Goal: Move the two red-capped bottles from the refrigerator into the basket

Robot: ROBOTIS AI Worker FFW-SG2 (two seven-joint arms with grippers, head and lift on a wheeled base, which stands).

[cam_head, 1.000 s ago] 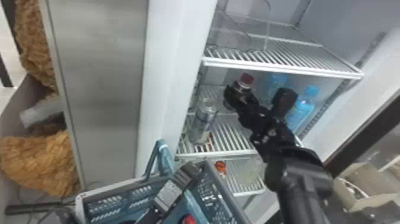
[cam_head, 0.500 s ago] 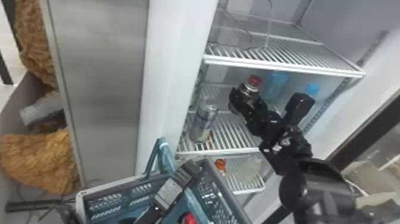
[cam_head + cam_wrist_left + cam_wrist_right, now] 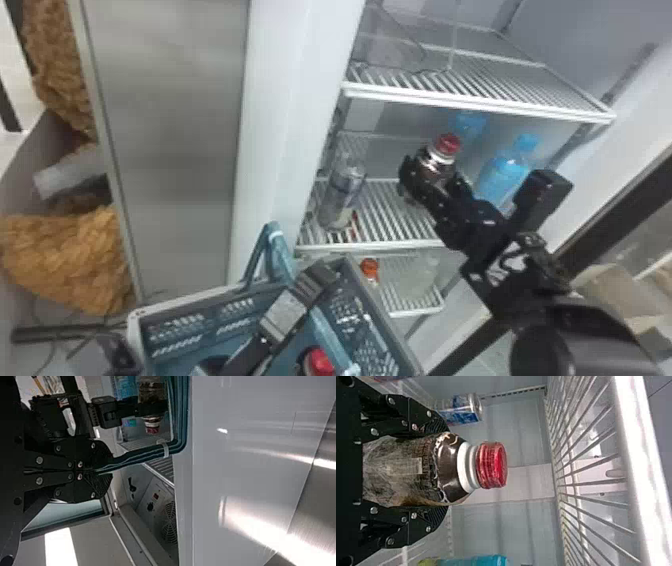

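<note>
Bottle [image 3: 437,161], dark, round-shouldered and red-capped, sits grasped in the black right gripper [image 3: 431,179] beyond the blue-grey plastic basket [image 3: 192,301]; black left gripper [image 3: 317,281] clenches its teal handle [image 3: 281,256]; another red cap [image 3: 320,362] is inside.

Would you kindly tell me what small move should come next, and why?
Probably the right pincer should ease back from the white wire shelves towards the grey-blue plastic basket: it grips the dark, red-capped bottle from both sides, while the left pincer holds the basket's teal handle and another red cap shows inside.
</note>
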